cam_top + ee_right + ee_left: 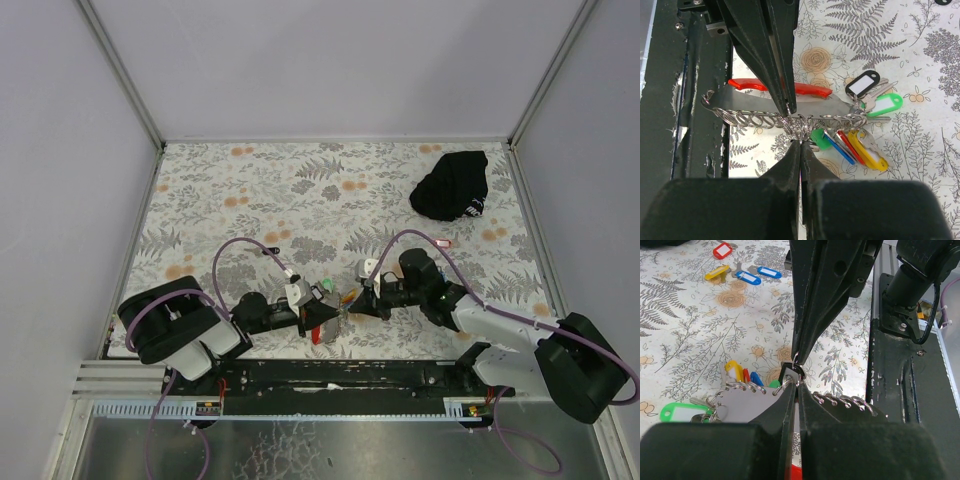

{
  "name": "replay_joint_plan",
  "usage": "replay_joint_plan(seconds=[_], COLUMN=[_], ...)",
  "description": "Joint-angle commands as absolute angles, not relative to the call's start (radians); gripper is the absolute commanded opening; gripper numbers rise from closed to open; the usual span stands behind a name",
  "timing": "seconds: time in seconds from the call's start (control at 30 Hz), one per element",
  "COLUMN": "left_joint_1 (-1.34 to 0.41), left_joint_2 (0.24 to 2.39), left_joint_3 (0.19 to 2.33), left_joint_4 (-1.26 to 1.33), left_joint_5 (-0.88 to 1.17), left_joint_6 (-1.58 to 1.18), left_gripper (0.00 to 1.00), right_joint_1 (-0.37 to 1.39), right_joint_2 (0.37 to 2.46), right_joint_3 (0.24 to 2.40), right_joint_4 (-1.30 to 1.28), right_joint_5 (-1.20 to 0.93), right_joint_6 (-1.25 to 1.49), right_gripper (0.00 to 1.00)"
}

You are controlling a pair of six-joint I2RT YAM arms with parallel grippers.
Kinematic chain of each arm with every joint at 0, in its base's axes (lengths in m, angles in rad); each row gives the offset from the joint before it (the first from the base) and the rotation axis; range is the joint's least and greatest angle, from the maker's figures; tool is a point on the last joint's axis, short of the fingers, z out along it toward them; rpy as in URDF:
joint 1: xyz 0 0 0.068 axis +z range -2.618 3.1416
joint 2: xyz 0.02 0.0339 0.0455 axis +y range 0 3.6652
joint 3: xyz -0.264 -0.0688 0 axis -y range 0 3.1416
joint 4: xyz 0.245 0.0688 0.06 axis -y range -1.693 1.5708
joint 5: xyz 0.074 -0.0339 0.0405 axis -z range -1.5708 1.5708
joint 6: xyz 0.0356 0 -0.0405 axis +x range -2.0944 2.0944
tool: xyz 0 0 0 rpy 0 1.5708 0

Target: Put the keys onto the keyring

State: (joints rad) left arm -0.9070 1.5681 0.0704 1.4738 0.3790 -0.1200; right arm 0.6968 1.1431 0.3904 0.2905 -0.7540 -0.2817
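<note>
The keyring [747, 102] is a flat grey strap with a red end [810, 90] and a row of small metal rings along its edge, held low over the table between both arms. My left gripper [796, 385] is shut on the strap; in the right wrist view it [788, 110] comes down from above. My right gripper [801, 142] is shut on one ring in the middle of the row. Several keys hang at the strap's far end, with yellow [867, 152], red, blue, green [885, 105] and black [862, 82] tags. Loose keys [747, 277] lie on the cloth beyond.
A black cloth bundle [453, 185] lies at the back right of the flowered table cover [250, 190]. The black base rail [330, 375] runs just in front of the grippers, close under the held strap. Purple cables loop over both arms.
</note>
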Motion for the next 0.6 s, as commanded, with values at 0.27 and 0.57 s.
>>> replay_joint_plan(seconds=[0.27, 0.57], left_joint_1=[-0.899, -0.898], left_joint_2=[1.577, 1.571], left_joint_3=[0.092, 0.086], left_joint_4=[1.586, 1.583], left_joint_5=[0.400, 0.368], left_joint_6=[-0.129, -0.129], left_gripper=[0.00, 0.00], right_joint_1=[0.727, 0.731], right_joint_2=[1.162, 1.166], right_joint_3=[0.452, 0.457], right_joint_4=[0.304, 0.283], right_joint_5=[-0.794, -0.795], right_joint_6=[-0.308, -0.312], right_gripper=[0.00, 0.00])
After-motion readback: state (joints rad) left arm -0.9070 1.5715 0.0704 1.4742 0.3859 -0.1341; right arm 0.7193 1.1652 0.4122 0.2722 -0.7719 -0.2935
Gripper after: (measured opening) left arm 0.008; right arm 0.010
